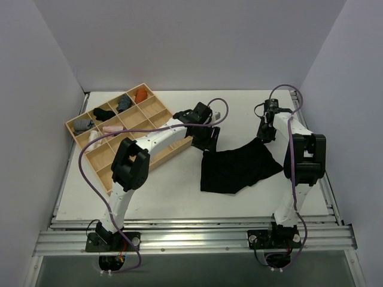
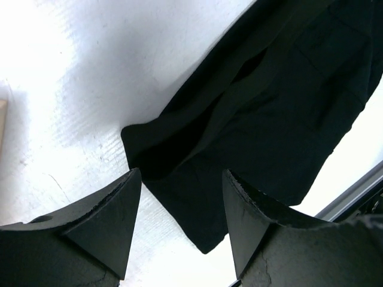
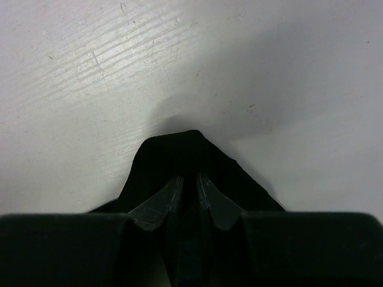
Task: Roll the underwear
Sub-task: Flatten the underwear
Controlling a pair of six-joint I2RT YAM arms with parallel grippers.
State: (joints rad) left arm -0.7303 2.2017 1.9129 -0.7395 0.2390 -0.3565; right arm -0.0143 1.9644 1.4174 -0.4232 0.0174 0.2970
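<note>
Where pale walls (image 1: 179, 42) enclose the white table (image 1: 149, 191), the underwear (image 1: 236, 167) lies spread.

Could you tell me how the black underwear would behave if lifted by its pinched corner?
Probably floppy: the underwear lies in soft folds and peaks where the right fingers pinch it. Thin, so likely light; it should drape rather than lift flat.

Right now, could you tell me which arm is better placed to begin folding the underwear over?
Probably the right: the right fingers pinch a corner of the underwear, whereas the left fingers stand open over its other end, holding nothing.
</note>
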